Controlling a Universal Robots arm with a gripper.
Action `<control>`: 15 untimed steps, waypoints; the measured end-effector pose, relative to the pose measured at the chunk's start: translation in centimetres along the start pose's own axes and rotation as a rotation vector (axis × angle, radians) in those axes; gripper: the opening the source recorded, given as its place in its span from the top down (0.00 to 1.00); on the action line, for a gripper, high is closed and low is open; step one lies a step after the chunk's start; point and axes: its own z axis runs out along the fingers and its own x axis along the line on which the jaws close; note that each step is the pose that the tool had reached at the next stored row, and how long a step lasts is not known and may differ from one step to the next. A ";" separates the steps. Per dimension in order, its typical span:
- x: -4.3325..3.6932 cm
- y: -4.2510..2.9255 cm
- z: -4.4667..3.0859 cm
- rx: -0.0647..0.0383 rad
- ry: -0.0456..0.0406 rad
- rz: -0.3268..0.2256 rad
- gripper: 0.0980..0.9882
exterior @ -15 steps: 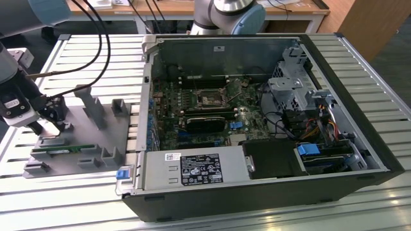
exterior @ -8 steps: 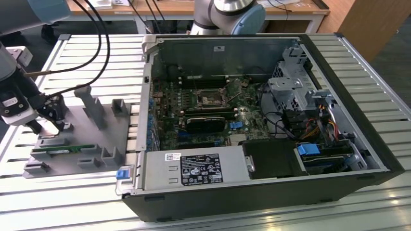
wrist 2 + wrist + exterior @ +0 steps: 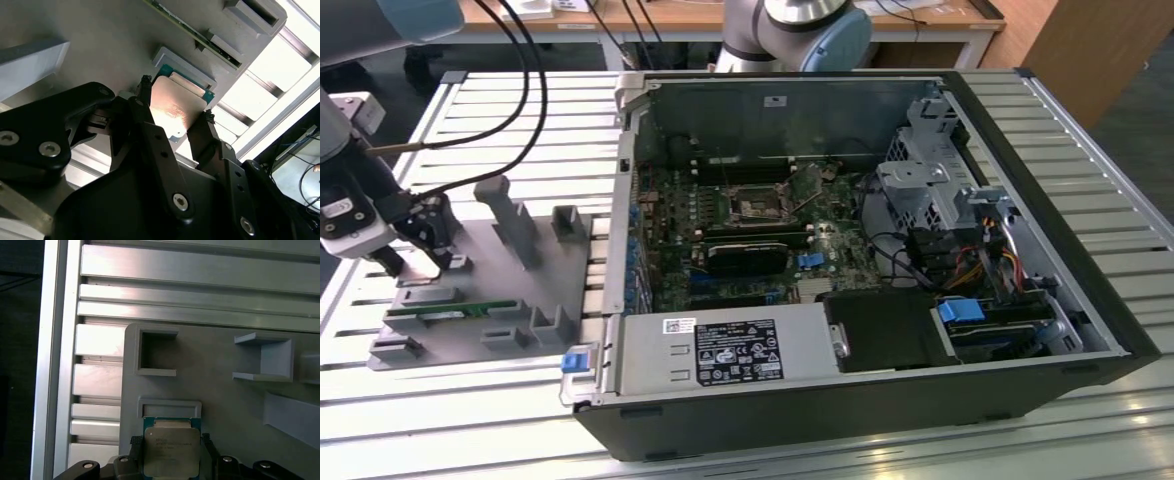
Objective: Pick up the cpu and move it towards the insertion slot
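Slatted metal table in a workshop
A ridged aluminium table (image 3: 494,110) spans the scene; behind it stand a wooden desk (image 3: 967,20) and a brown wooden panel (image 3: 1101,50).

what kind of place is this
Probably a robotics lab or test cell for computer assembly: an opened desktop computer case lies on a slatted metal table, beside a grey parts fixture where a robot hand grips a cpu.
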 end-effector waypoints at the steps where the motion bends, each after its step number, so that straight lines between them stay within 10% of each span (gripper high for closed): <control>1: 0.00 0.00 -0.01 0.000 0.0000 0.000 0.50; 15: -0.02 0.00 -0.63 0.008 0.0004 0.000 0.50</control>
